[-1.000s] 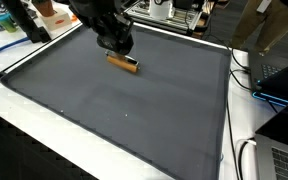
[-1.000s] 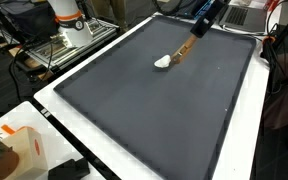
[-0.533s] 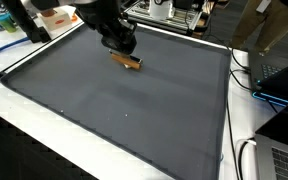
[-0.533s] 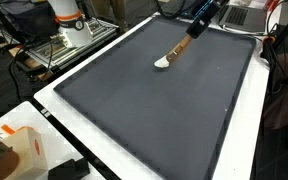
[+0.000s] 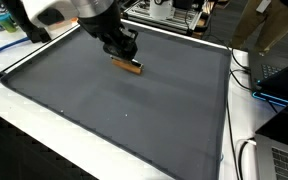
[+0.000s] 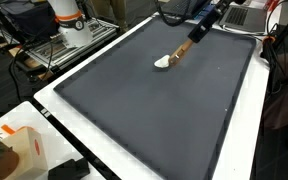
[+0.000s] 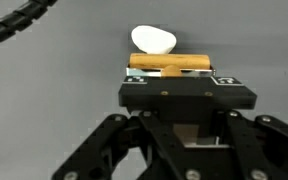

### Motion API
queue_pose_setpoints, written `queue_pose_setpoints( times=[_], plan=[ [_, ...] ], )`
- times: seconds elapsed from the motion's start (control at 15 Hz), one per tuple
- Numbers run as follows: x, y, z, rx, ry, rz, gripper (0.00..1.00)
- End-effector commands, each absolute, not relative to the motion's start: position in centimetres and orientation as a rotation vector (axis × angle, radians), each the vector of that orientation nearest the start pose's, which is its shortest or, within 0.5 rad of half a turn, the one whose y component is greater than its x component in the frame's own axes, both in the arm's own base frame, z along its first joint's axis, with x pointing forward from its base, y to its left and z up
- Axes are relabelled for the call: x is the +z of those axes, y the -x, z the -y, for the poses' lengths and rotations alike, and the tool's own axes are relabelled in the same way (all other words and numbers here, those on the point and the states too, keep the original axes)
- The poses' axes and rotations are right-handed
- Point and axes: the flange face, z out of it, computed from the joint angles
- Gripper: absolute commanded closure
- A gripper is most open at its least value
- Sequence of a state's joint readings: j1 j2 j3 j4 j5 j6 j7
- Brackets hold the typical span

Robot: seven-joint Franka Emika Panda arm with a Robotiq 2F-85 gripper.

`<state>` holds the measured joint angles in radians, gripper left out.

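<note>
Gripping a tool with a wooden roller point(image 5: 129, 66), the gripper point(image 5: 123, 56) is clenched on the handle, close to the working end

- Wrist view: the gripper point(image 7: 170, 70) has its jaws closed on the handle, and the tool's wooden roller lies crosswise just beyond the fingers. A separate white lump point(image 7: 153, 40), rounded and pale, shows just beyond the roller against the grey surface.
- In an exterior view the tool point(image 6: 180, 50) slants down from the gripper point(image 6: 195, 33) to the wooden roller. The roller sits low, at or just above the mat; I cannot tell whether it touches.
- Position: the tool is over the far part of the dark grey mat point(image 5: 124, 120), near its back edge and well apart from the front edge.
- The mat covers most of the white worktop point(image 5: 24, 125), which shows as a bare pale border around it in both exterior views.
- The arm comes in from the back corner; the black wrist housing hides the upper end of the handle in an exterior view point(image 5: 114, 35).
- Surroundings: cables point(image 5: 246, 80) trail along one side of the worktop, with a laptop point(image 5: 284, 160) near them. A white and orange box point(image 6: 24, 150) stands off the front corner, and the robot base point(image 6: 69, 22) is at the back
</note>
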<state>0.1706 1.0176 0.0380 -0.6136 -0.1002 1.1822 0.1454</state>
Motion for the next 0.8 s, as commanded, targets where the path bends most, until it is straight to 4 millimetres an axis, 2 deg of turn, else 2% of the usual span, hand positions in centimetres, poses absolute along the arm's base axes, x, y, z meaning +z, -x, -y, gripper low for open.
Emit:
queue_pose_setpoints(
  times=[0.0, 0.27, 0.73],
  plan=[
    [36.5, -72.2, -12.5, 0.694, 3.189, 0.058, 0.77],
    [40.4, -72.0, -11.7, 0.615, 3.189, 0.033, 0.77],
    [46.5, -70.8, -9.2, 0.545, 3.130, -0.109, 0.77]
  ],
)
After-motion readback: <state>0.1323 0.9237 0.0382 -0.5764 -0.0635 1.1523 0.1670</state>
